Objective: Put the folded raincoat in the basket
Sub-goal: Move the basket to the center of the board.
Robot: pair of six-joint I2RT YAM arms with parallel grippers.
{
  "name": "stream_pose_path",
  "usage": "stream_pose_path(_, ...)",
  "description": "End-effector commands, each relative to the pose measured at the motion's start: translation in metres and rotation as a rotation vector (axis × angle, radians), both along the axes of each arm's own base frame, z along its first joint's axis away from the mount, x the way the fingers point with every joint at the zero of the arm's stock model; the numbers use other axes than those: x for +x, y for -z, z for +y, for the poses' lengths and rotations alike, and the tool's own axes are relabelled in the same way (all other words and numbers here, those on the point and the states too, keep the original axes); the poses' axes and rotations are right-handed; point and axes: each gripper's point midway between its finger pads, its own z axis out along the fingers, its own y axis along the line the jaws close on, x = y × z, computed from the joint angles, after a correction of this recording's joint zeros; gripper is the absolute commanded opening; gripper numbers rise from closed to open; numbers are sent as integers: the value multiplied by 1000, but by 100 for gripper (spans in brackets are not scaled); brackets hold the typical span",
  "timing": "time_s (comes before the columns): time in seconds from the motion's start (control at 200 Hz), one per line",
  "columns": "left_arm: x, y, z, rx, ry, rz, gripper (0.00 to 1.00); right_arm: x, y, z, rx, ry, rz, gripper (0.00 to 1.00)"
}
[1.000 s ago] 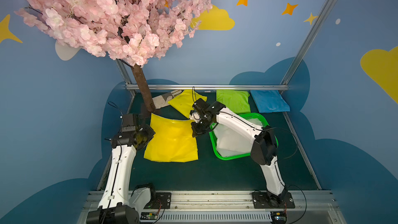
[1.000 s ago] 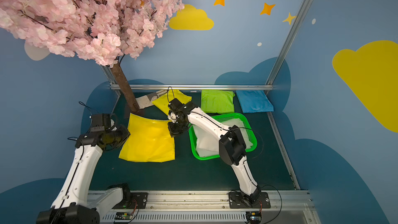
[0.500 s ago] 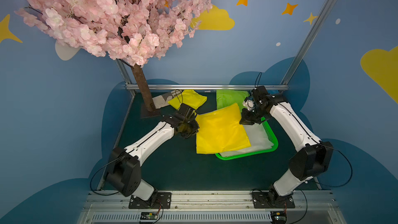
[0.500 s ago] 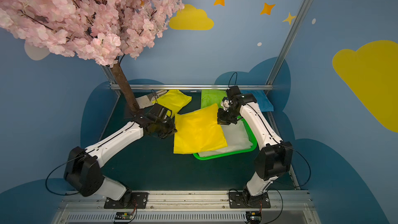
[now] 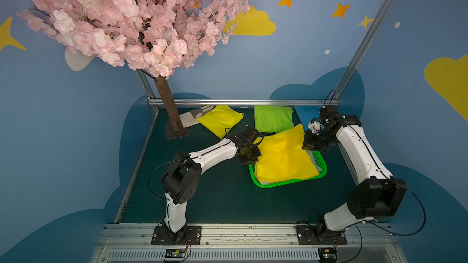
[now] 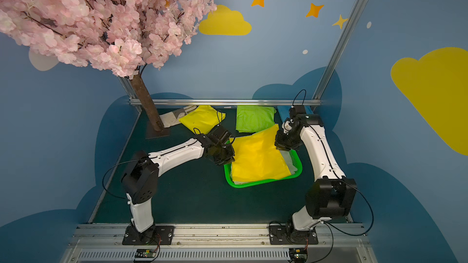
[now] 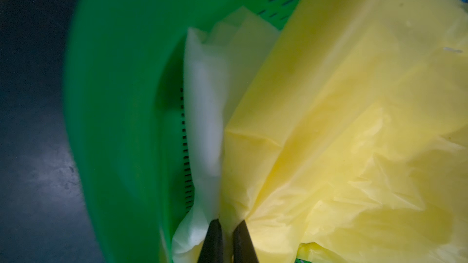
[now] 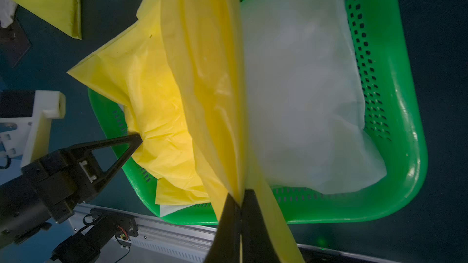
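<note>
My left end effector (image 7: 228, 223) is clamped shut on one corner of the yellow raincoat (image 5: 283, 155), which sags over the green basket (image 5: 286, 182) — inside lies a white folded raincoat (image 8: 304, 97), partly covered. My right end effector (image 8: 239, 194) is pinched shut on the raincoat's opposite corner.

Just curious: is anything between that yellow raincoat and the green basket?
Only a white raincoat already lying in the basket. The yellow raincoat, held by the left gripper and right gripper, hangs over it and would likely land on top.

Dark mat (image 5: 215, 193), basket (image 5: 286, 182), yellow pack (image 5: 219, 120), green pack (image 5: 273, 121)
</note>
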Motion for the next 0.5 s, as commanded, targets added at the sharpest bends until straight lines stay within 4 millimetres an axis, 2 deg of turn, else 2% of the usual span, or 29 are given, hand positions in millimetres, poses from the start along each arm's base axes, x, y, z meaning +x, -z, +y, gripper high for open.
stream_pose_path(0.0,-9,4,29,42,-2,34,2,-5,11,6,-7,-26,37,0)
stream_pose_path(0.21,-20,17,81,70,-25,83,2,-10,29,42,32,-96,82,0)
stream_pose_path(0.305,-24,11,107,51,-36,90,2,-17,31,76,78,-149,83,0)
stream_pose_path(0.441,-32,-2,151,72,-38,88,2,-32,33,136,146,-247,99,0)
stream_pose_path(0.496,-36,-8,167,78,-38,83,2,-33,34,150,139,-258,94,0)
